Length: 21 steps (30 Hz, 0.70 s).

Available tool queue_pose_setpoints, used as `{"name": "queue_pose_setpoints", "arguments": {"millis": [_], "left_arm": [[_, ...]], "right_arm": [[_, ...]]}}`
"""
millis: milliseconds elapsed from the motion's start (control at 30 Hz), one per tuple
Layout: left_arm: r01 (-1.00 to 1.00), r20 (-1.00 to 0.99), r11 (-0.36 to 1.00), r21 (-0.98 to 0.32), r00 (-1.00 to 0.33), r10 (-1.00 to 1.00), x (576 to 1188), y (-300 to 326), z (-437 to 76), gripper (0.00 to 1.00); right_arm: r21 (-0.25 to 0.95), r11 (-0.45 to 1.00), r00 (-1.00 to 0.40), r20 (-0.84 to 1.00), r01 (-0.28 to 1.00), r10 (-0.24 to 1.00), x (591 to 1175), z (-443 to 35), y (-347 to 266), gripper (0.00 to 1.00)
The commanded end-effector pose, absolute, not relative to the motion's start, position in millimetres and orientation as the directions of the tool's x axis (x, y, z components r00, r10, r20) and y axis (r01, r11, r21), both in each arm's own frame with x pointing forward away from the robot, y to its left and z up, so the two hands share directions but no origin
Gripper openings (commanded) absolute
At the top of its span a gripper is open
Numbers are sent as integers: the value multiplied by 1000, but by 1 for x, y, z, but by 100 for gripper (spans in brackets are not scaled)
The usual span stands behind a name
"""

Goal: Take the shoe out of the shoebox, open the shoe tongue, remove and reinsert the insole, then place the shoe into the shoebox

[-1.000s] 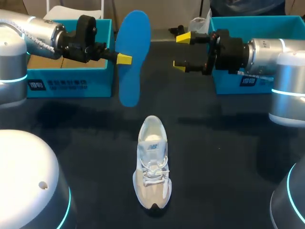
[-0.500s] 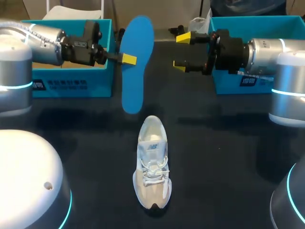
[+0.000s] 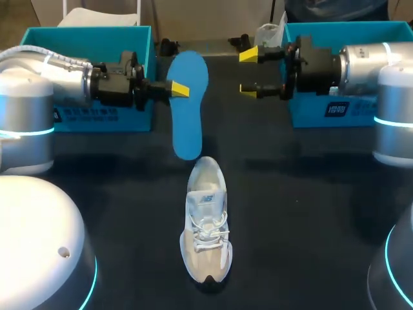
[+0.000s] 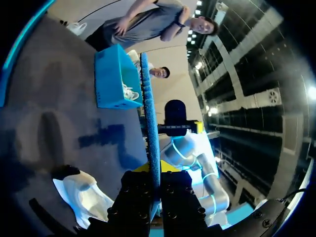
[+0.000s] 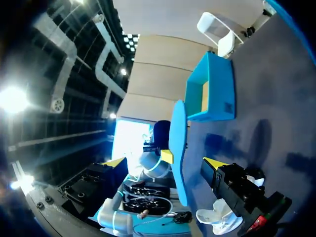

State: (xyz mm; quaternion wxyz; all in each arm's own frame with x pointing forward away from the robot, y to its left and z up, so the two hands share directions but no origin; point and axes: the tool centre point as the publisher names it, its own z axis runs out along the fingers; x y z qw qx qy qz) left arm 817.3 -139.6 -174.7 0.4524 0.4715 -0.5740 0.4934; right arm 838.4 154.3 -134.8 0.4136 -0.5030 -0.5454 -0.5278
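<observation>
Hanging on end above the dark worktop [image 3: 303,213], the flat blue foam insole [image 3: 187,106] is clamped on its upper half by the left gripper [image 3: 179,90]. The left wrist view shows it edge-on, with both fingers pressed against its faces. Its lower end sits just behind the heel opening of the white and grey lace-up sneaker [image 3: 207,223], which stands upright on its sole in the middle of the worktop, toe pointing away from the boxes.

An open teal cardboard shoebox [image 3: 103,115] stands behind the left arm. A second teal shoebox [image 3: 303,117] stands behind the right arm. The right gripper [image 3: 248,71] hovers beside the insole's upper end without touching it, its yellow tips spread apart and holding nothing.

Both arms lie roughly level across the fronts of their boxes. The grippers point inward and face each other.
</observation>
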Motion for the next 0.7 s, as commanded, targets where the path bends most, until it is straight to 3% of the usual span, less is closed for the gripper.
{"name": "queue_pose_setpoints", "arguments": {"millis": [33, 400, 700], "left_arm": [[-991, 987, 66, -116, -123, -103, 824, -149, -182, 0], [-1000, 996, 9, 10, 9, -93, 840, -154, -197, 0], [-1000, 996, 9, 10, 9, -93, 840, -154, -197, 0]], "right_arm": [[165, -28, -155, 963, 986, 222, 836, -124, 146, 100], [144, 10, -132, 877, 990, 463, 832, -106, 149, 100], [98, 15, -83, 729, 995, 679, 829, -86, 158, 100]]}}
